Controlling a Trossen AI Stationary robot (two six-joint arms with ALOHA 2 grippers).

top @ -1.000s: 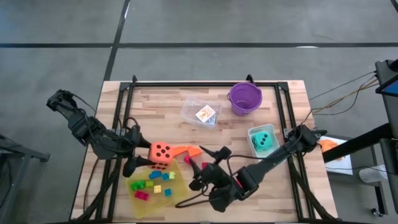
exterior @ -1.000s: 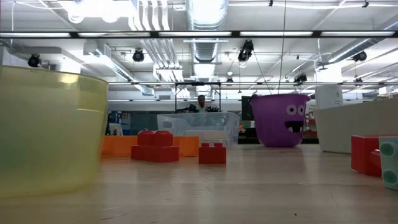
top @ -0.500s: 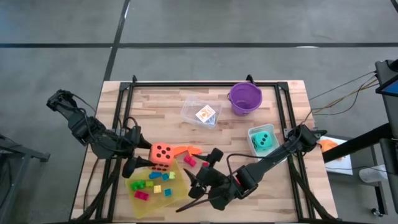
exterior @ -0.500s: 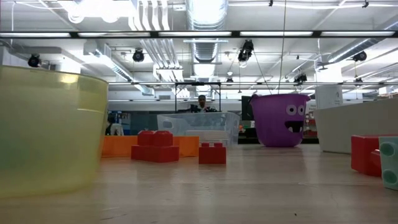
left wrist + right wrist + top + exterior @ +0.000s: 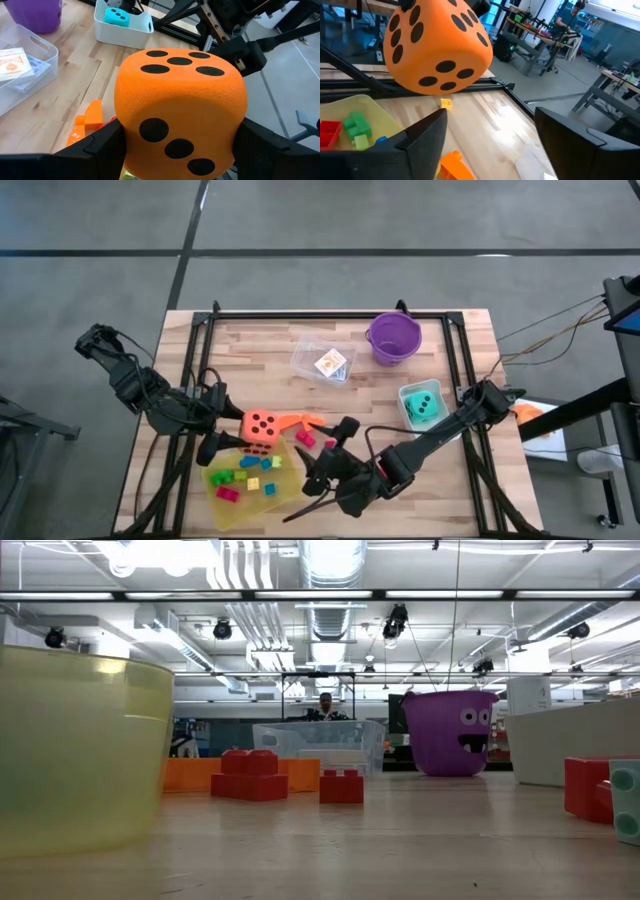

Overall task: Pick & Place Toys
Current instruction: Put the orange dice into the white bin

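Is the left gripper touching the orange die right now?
Touching. In the left wrist view, the left gripper has a dark finger pressed against each side of the orange die.

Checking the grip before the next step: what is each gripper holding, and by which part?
Left gripper clamps the orange die by two opposite side faces. Right gripper is open, holding nothing.

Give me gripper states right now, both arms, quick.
Left gripper: shut on the big orange foam die with black dots, raised over the flat yellow tray.
Right gripper: open, holding nothing, beside the tray.
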